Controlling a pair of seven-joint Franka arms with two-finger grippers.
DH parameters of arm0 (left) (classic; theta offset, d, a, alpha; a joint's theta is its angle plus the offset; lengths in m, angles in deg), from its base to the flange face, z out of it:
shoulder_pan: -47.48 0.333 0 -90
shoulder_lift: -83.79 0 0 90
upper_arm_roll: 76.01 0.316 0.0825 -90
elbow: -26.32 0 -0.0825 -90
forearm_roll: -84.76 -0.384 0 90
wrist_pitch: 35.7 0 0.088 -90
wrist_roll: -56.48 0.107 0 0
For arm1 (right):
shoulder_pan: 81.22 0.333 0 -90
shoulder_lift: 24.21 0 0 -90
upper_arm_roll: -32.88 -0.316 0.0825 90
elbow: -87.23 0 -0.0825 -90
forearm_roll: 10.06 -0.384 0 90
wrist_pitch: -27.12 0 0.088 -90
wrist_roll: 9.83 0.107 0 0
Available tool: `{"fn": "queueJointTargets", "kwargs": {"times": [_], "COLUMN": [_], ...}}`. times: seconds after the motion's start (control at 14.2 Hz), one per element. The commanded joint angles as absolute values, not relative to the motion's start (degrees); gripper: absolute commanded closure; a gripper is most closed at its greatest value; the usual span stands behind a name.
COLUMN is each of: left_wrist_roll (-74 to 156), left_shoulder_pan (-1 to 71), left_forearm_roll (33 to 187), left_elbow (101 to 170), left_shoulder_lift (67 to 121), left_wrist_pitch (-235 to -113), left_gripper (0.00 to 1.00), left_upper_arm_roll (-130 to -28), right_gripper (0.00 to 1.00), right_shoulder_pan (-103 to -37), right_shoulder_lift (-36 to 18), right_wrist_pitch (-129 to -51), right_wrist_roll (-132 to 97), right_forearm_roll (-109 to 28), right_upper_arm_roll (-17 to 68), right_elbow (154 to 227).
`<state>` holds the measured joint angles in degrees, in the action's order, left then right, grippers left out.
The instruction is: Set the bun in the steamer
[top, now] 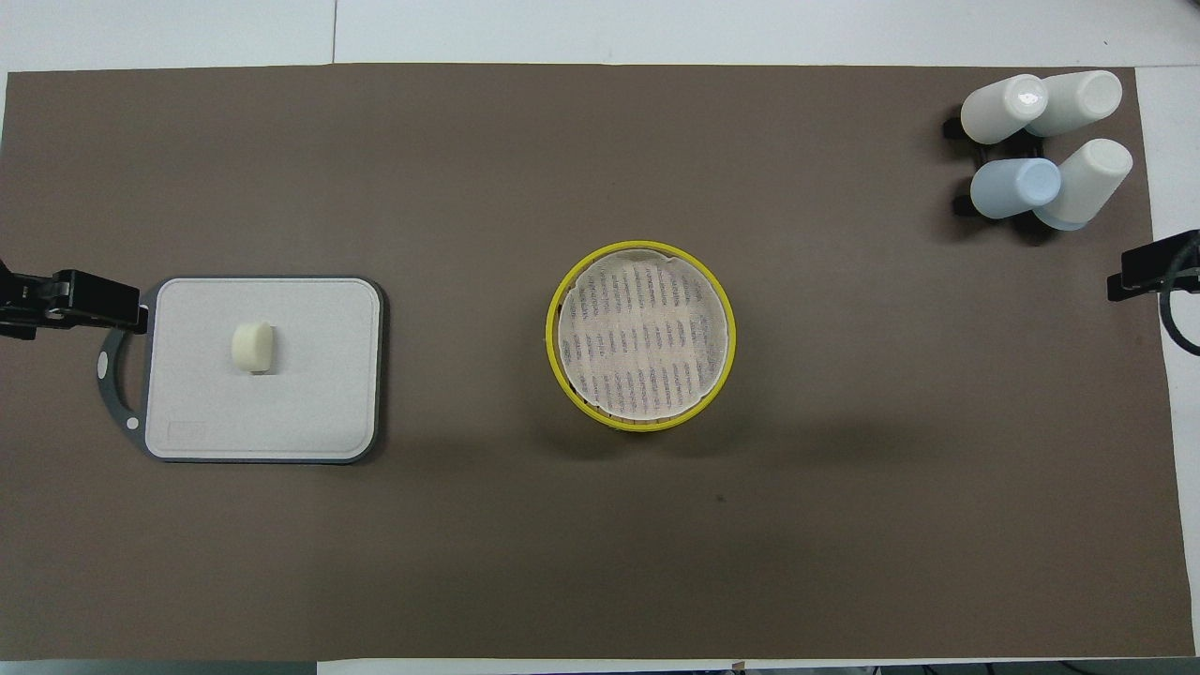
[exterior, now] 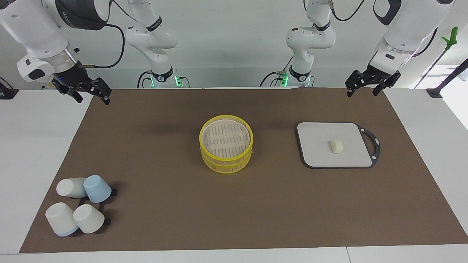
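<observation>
The bun (exterior: 337, 146) (top: 253, 347), a small cream cylinder, lies on its side on a flat grey board (exterior: 314, 146) (top: 309, 375) toward the left arm's end of the table. The steamer (exterior: 226, 166) (top: 640, 247), round and yellow-rimmed with a pale slatted top, stands at the middle of the brown mat. My left gripper (exterior: 362, 93) (top: 89, 300) hangs open and empty over the mat's edge by the board's handle. My right gripper (exterior: 93, 99) waits open and empty over the mat's edge at the right arm's end; only its tip (top: 1148, 272) shows in the overhead view.
Several white and blue cups (exterior: 78, 204) (top: 1041, 150) lie clustered on a black rack at the right arm's end, farther from the robots than the steamer. The board's black handle (exterior: 374, 144) points toward the left arm's end. The brown mat (exterior: 164, 219) covers most of the white table.
</observation>
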<state>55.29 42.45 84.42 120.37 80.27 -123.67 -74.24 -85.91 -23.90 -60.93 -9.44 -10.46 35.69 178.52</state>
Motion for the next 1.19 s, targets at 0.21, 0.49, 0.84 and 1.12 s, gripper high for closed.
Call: {"fn": "queueJointTargets", "kwargs": {"times": [0.21, 0.49, 0.84, 1.12], "left_wrist_roll": [55.0, 55.1, 55.6, 57.0], "left_shoulder_pan": [41.7, 41.8, 42.6, 43.1], "left_forearm_roll": [84.9, 84.9, 84.9, 84.9], "left_elbow": [120.5, 120.9, 131.9, 143.4], "left_shoulder_lift": [80.1, 80.0, 75.8, 73.7], "left_wrist_pitch": [-124.4, -124.6, -133.1, -142.8], "left_gripper": [0.00, 0.00, 0.00, 0.00], "left_upper_arm_roll": [-74.0, -73.9, -73.5, -73.5], "right_gripper": [0.00, 0.00, 0.00, 0.00], "right_shoulder_pan": [-86.1, -79.4, -62.4, -50.1], "right_shoulder_lift": [-25.3, -25.6, -16.2, -3.7], "right_wrist_pitch": [-60.9, -67.6, -74.5, -75.8], "right_wrist_roll": [-11.0, -5.5, 15.8, 29.1], "right_forearm_roll": [-10.4, -10.7, -10.5, -10.3], "right_upper_arm_roll": [35.5, 34.4, 34.3, 34.4], "right_elbow": [180.4, 183.1, 178.0, 167.1]}}
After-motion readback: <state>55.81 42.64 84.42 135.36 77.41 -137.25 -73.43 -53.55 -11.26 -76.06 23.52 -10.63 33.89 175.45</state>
